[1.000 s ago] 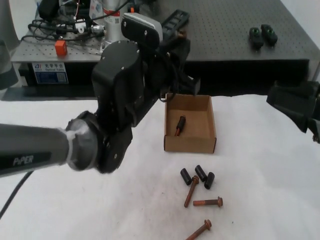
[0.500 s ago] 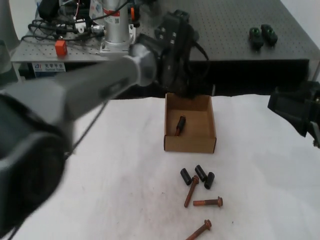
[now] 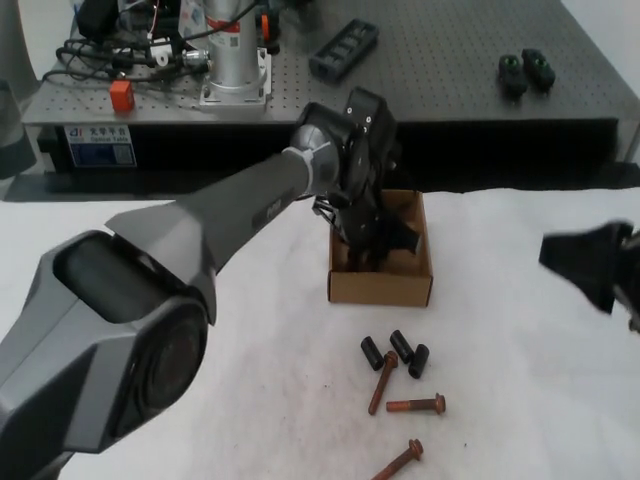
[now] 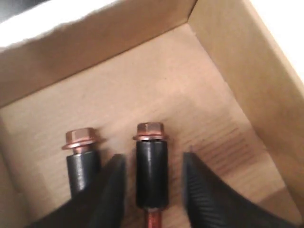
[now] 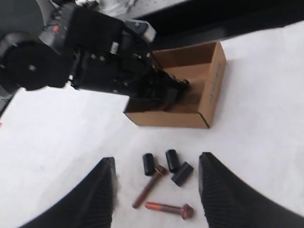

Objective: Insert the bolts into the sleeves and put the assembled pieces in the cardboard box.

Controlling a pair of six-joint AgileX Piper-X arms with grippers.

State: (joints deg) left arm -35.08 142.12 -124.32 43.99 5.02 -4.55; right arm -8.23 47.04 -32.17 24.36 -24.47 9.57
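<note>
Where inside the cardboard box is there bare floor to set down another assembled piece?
Bare floor lies between the two bolt heads and the cardboard box wall beyond them. It's crowded where the two assembled pieces lie side by side, the left pincer open around one.

My left arm (image 3: pixel 230 215) stretched far forward, wrist tipped steeply down. My left gripper (image 4: pixel 152 190): fingers parted, clamping nothing. My right arm (image 3: pixel 590 262) off to right side. My right gripper (image 5: pixel 156 183): fingers wide apart, empty.
</note>
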